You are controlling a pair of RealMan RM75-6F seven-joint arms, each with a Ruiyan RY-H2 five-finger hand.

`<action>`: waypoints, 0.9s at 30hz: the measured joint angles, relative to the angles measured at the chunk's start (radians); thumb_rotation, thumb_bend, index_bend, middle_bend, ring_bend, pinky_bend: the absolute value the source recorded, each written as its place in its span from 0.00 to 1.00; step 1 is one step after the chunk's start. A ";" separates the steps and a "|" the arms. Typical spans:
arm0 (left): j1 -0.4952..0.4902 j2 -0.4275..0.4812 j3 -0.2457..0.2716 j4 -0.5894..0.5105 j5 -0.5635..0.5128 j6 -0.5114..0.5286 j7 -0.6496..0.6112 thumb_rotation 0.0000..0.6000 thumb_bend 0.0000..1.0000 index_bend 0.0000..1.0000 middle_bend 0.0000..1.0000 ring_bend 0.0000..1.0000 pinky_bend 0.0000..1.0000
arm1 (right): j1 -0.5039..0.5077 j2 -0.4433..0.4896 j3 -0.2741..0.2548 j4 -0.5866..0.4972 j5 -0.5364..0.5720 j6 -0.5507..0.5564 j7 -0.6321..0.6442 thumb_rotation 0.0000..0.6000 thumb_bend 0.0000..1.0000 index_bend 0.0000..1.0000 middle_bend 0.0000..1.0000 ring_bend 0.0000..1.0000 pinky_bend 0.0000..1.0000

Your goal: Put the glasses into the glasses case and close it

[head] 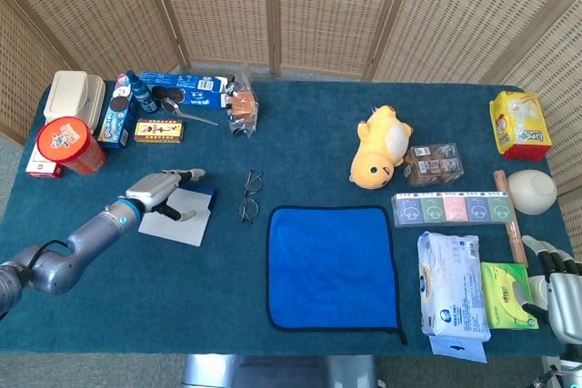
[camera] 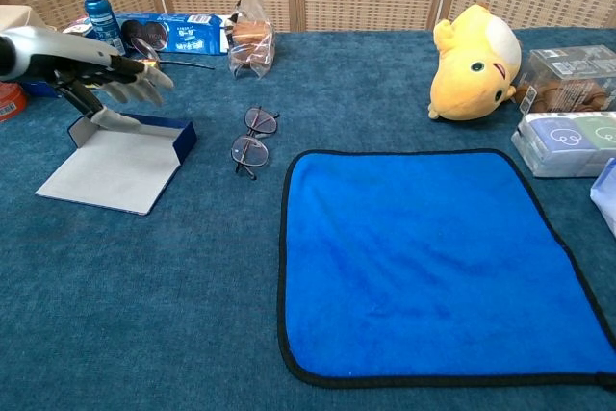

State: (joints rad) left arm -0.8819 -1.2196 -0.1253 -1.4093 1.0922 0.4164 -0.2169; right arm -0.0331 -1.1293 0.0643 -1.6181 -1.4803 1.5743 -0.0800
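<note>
Glasses (camera: 253,137) lie free beside the opened glasses case (camera: 120,163), over which the left hand (camera: 115,76) hovers with empty, spread fingers; only the head view shows the right hand (head: 556,276), cropped, fingers unclear.

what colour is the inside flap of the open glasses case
Pale grey-white flap, with dark blue walls; the chest view shows it best.

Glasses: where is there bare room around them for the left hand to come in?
Bare table lies between the glasses and the open glasses case, and in front toward the blue cloth. Behind, snack packets crowd the back edge. The left hand hovers over the case.
</note>
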 measured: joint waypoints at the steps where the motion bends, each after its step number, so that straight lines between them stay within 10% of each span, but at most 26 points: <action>1: 0.003 0.005 0.003 -0.003 -0.008 0.007 0.006 0.77 0.31 0.05 0.15 0.09 0.10 | 0.001 -0.001 0.000 0.002 0.000 -0.001 0.002 1.00 0.31 0.20 0.26 0.27 0.37; 27: 0.065 -0.043 0.039 0.171 -0.102 -0.005 -0.008 0.77 0.30 0.04 0.15 0.09 0.10 | 0.015 -0.010 0.004 -0.025 0.011 -0.026 -0.045 1.00 0.31 0.20 0.26 0.27 0.37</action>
State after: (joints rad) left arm -0.8173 -1.2622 -0.0865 -1.2384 0.9904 0.4110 -0.2249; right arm -0.0179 -1.1396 0.0682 -1.6434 -1.4690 1.5488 -0.1248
